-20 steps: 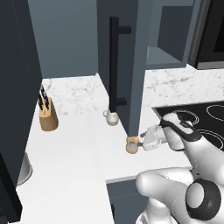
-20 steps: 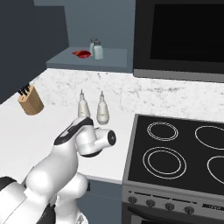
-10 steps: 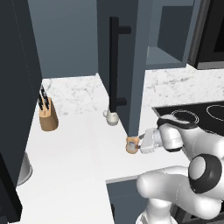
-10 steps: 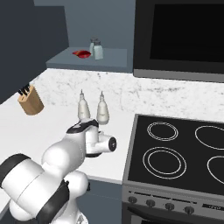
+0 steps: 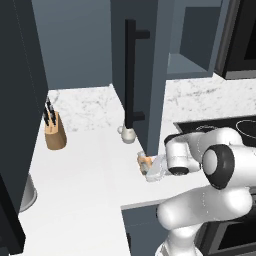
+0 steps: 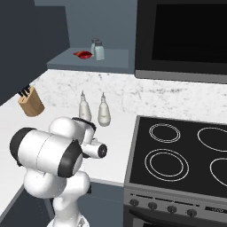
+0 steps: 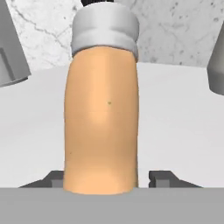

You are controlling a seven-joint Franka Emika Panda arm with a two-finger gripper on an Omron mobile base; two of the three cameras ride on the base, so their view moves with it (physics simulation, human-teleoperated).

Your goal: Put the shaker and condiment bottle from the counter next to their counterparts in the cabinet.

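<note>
Closest to me, the gripper [image 7: 107, 177] reaches low over the counter [image 5: 85, 175], with the condiment bottle [image 7: 103, 109] standing upright between its two dark fingertips [image 7: 52, 178]. Those tips sit right at the bottle's flanks at about 8 and 4 o'clock in the hand view. The jaws are drawing in around it, but I cannot tell whether they are truly clamped yet.

From the left base view the condiment bottle rests on the counter just beside the hand, near the front edge. Beyond it, toward 12 o'clock, a pale bottle stands at the foot of the open cabinet [image 5: 145, 65] door, touched by nothing. Farther off at 10 o'clock sits the knife block [image 5: 54, 131].

Up in the cabinet, the right base view shows two pale shaker-like jars [image 6: 98, 49] on the shelf at 11 o'clock.

So I judge the task half done: the shaker is already beside its counterpart, and only the condiment bottle must still be carried up.

A second ago the jaws stood wide apart near the bottle; now the arm has moved in and the fingers have narrowed around it.
</note>
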